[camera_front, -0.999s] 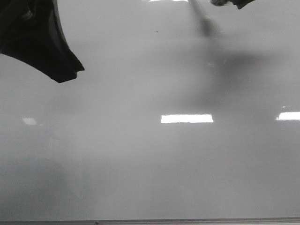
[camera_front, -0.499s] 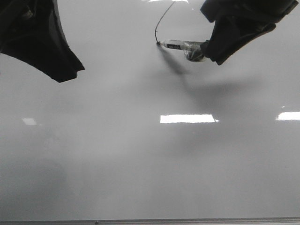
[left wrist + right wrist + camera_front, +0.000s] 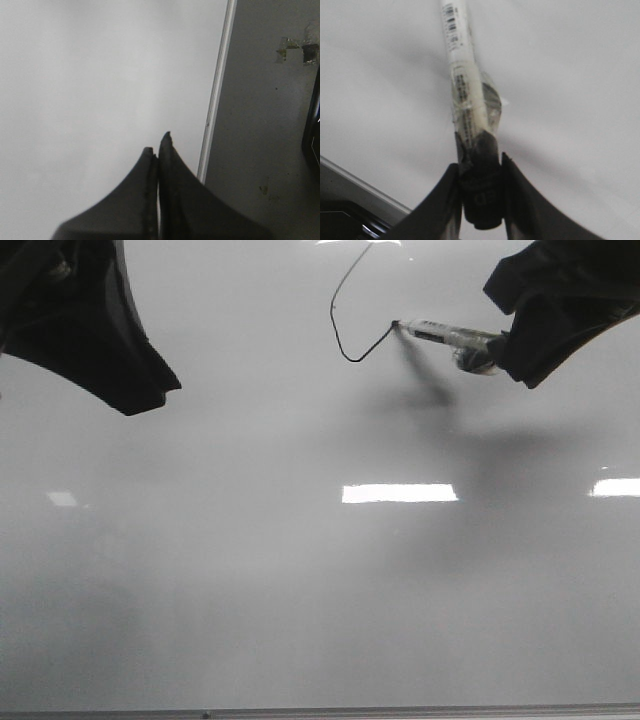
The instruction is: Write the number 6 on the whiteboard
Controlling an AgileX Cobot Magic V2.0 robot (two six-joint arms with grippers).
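Observation:
The whiteboard [image 3: 300, 570] is a glossy pale grey board that fills the front view. A thin black marker line [image 3: 338, 325] curves down from the top edge and hooks right to the pen tip; it is an open curve, part of the number 6. My right gripper [image 3: 505, 345] is shut on a white marker [image 3: 445, 334] whose tip touches the board at the line's end. In the right wrist view the marker [image 3: 462, 85] sticks out from between the fingers [image 3: 520, 200]. My left gripper [image 3: 157, 142] is shut and empty above the board, at the upper left in the front view [image 3: 140, 390].
The board's thin grey frame runs along the near edge [image 3: 320, 712] and shows beside the left gripper [image 3: 216, 95], with a grey table surface [image 3: 265, 125] beyond it. Bright light reflections [image 3: 400, 493] lie on the board.
My right gripper came into view with the marker, put the tip on the board, and drew a curve down and then up to the right. The left gripper has not moved.

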